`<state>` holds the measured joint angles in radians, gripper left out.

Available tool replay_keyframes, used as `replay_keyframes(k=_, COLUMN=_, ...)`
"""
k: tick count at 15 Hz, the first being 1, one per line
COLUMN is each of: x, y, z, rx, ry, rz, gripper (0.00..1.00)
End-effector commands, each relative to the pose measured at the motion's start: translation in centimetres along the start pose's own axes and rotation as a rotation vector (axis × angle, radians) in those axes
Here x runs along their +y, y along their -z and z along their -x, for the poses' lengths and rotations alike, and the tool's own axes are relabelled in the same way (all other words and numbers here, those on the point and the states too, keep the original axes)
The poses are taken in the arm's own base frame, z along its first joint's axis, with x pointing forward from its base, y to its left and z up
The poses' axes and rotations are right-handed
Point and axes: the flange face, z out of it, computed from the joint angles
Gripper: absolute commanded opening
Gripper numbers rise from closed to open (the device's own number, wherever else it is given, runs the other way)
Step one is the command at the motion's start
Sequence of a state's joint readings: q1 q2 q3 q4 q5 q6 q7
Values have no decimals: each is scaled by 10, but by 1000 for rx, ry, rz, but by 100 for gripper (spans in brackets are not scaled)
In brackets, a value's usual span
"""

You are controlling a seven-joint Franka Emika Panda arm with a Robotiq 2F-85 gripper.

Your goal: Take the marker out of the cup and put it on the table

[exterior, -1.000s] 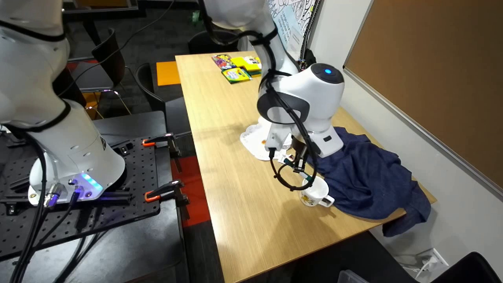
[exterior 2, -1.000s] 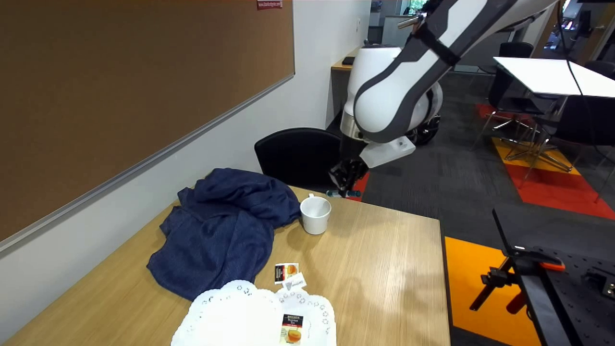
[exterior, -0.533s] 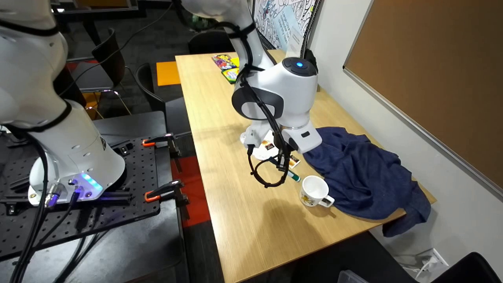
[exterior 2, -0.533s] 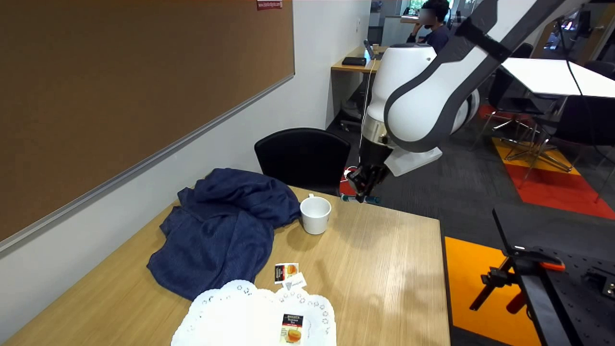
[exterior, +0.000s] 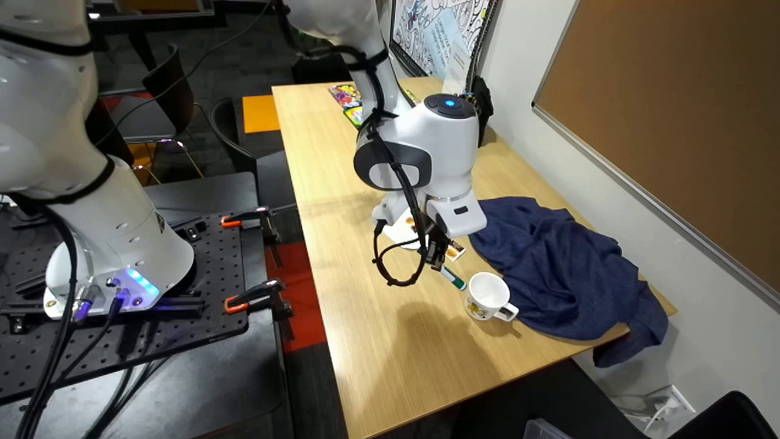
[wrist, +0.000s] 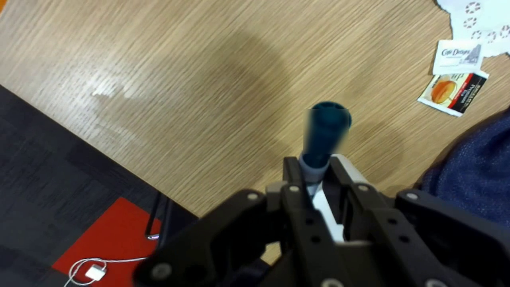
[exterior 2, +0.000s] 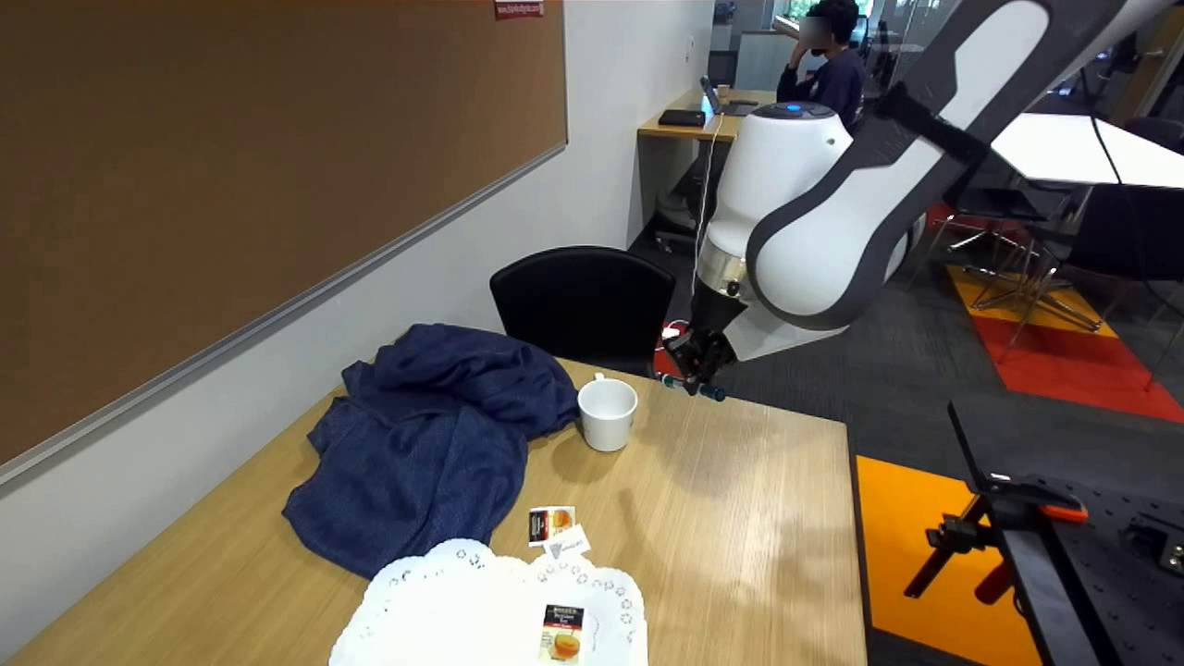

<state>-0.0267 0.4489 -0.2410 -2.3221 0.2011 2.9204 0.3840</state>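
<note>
The Robotiq gripper [wrist: 314,171] is narrowed onto the dark green marker [wrist: 323,137], its 2 fingertips [wrist: 293,175] pinching the marker near its middle; in an exterior view an end sticks out on either side of them. The marker is out of the mug [exterior 2: 607,425], held aslant in the air above the light-wood table [exterior 2: 740,518]. Its near end looks blurred in the wrist view.

The white mug stands upright on the table near the marker, and in an exterior view its handle and a flower print show. A rumpled navy cloth [exterior 2: 444,444] lies just beside the mug (whether the 2 touch, I cannot tell), with a fold of it over the table's edge.

Farther along the table lies lace-edged white doily paper [exterior 2: 435,620], bearing a tea packet [exterior 2: 561,638]. Another tea packet [wrist: 448,93] lies between the doily paper and the mug, and a small white packet [wrist: 458,57] adjoins it.

Bright boxes [exterior: 352,114] toward an end of the table are partly hidden by the Panda arm [exterior: 448,143], whose base [exterior: 116,225] stands over a black perforated plate [exterior: 222,268] with 2 orange-and-black clamps [exterior: 256,297] along its edge. A black chair [exterior 2: 583,305] stands past the table's opposite end, a brown pinboard [exterior 2: 277,185] is on the wall [exterior 2: 610,185], and 1 person [exterior 2: 837,83] sits in the background.
</note>
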Motion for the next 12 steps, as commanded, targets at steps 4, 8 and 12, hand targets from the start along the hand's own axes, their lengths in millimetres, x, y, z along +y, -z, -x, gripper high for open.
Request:
replay_keyframes(k=4, x=-1, y=-14, z=45, rx=35, ry=-125, rz=37, gripper=5)
replay_keyframes(k=8, x=-9, y=-38, z=58, rx=18, ry=-199, rz=70, gripper=5)
replay_keyframes(k=12, x=-15, y=-69, z=64, rx=33, ry=-273, rz=92, gripper=5)
